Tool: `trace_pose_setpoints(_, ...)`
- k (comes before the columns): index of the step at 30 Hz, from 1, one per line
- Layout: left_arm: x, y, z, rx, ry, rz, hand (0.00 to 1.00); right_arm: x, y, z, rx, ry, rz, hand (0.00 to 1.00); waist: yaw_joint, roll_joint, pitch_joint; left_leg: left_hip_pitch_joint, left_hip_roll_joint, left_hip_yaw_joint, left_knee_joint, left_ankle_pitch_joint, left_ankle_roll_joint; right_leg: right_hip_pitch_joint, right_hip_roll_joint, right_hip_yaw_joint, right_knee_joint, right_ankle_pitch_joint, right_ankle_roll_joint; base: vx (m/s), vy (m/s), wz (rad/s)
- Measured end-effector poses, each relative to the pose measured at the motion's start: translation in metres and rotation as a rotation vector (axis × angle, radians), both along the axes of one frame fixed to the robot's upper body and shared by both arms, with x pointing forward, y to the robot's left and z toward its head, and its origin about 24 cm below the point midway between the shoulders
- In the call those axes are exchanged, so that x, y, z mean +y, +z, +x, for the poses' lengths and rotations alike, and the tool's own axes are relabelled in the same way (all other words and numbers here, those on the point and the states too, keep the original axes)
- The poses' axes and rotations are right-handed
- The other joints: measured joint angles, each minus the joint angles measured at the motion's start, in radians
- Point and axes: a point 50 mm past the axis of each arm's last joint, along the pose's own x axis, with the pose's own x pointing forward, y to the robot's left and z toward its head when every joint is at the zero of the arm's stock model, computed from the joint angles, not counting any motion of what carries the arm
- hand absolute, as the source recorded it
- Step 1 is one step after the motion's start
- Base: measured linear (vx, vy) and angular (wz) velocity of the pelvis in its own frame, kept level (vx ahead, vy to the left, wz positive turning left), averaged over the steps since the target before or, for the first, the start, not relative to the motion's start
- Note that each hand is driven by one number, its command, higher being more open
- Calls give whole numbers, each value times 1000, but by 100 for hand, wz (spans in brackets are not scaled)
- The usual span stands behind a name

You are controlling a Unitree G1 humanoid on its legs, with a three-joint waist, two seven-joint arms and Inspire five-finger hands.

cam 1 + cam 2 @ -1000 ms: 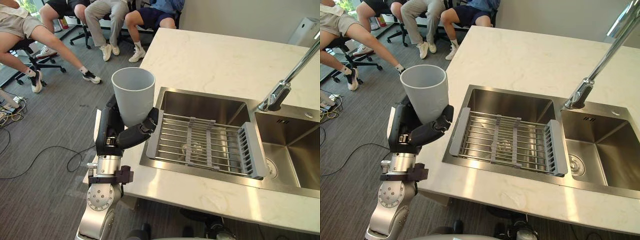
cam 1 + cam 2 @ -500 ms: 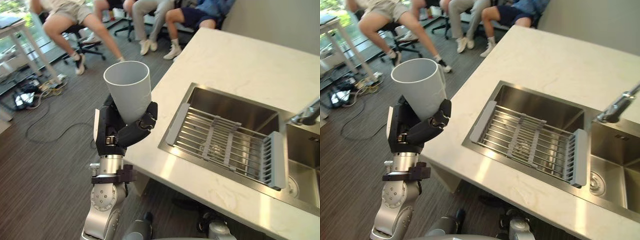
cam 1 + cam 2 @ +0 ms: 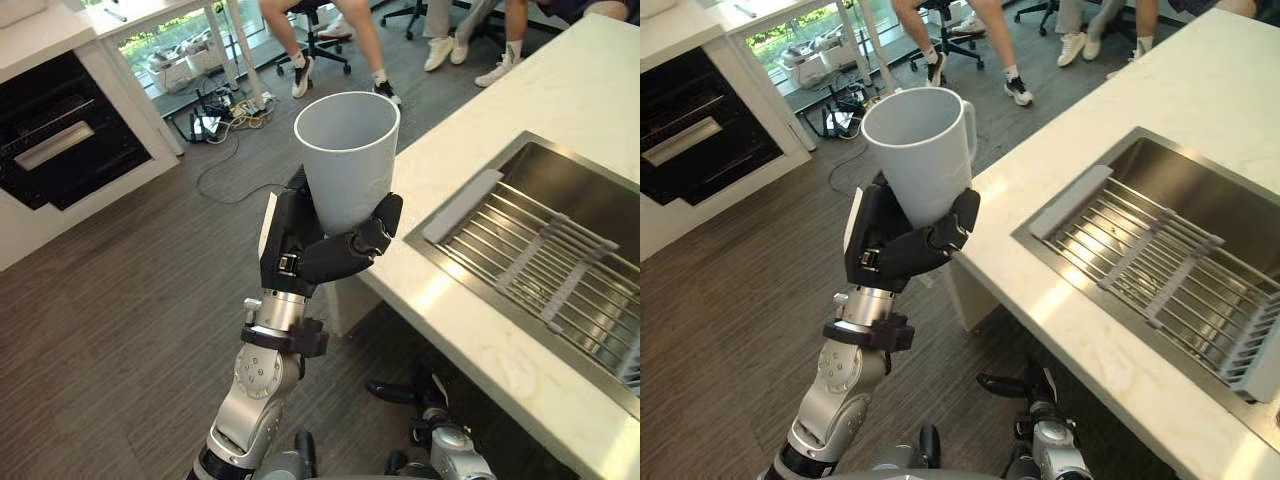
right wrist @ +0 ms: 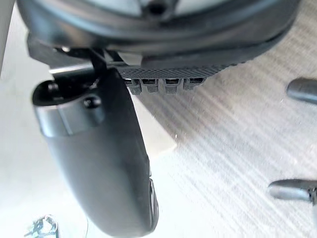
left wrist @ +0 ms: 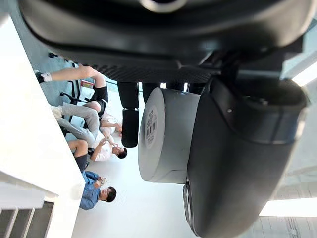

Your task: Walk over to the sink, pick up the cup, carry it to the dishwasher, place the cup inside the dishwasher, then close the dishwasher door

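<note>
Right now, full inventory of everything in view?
cup: one, pale grey with a handle, upright in the left hand, out over the floor beside the counter's edge
counter: one, white marbled, on the right
sink: one, steel, set into the counter
rack: one, grey wire, lying across the sink
appliance front: one, black, in a white cabinet, far left
cables: a tangle, dark, on the floor by a table leg
people: several, seated, legs and shoes at the far side
floor: dark plank
left hand: dark, curled round the cup's base
right hand: dark, above the floor
</note>
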Motion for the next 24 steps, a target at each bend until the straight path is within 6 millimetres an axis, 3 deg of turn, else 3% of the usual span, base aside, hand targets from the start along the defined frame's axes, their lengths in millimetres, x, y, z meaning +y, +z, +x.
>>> trace_pose_setpoints(5,1,-13,-1,63,10,16,0,5,-3,-5,16,1,18,100,-3,-7,-5,5,-38,-45,-3,9,14,71,-13,-53,-81,53,12,0,109,34)
trace_pose_setpoints(12,4,-21,-8,93,2,16,0,9,-6,-9,35,41,7,100,5,-11,-16,29,-44,-104,-65,56,22,108,-9,-114,-100,59,13,-19,-3,24)
trace_pose_setpoints(15,10,-21,-13,105,23,10,0,3,-7,-11,51,57,-18,100,18,-16,-15,46,-53,-108,-73,52,25,96,-30,-122,-31,31,2,-21,28,12)
trace_pose_setpoints(18,27,-17,-14,85,91,10,0,-27,-3,-18,46,143,-58,100,14,-19,-12,59,-73,-147,-51,28,46,48,-101,-121,187,-1,-13,-9,83,42)
trace_pose_setpoints(19,38,-13,-16,62,141,11,0,-38,3,-18,17,160,-85,100,8,-25,-8,59,-88,-179,-20,4,68,25,-135,-95,297,1,-16,19,97,56)
trace_pose_setpoints(21,48,-8,-18,25,205,36,0,-49,12,-12,-51,145,-97,100,-6,-40,5,58,-95,-223,12,-8,80,-47,-140,21,435,-7,-49,64,80,65)
trace_pose_setpoints(22,50,-8,-18,21,217,49,0,-50,14,-11,-70,134,-94,100,-11,-31,8,46,-92,-246,23,-12,80,-64,-117,60,437,-41,-43,68,20,96)
trace_pose_setpoints(23,51,-8,-17,13,231,68,0,-50,18,-7,-107,112,-88,100,-27,-30,9,19,-86,-301,45,-15,80,-90,-55,142,400,-96,-39,34,-19,100)
trace_pose_setpoints(24,51,-8,-17,11,236,77,0,-48,20,-2,-128,102,-87,100,-30,-31,13,8,-86,-329,54,-15,81,-115,-11,208,361,-111,-34,47,-43,118)
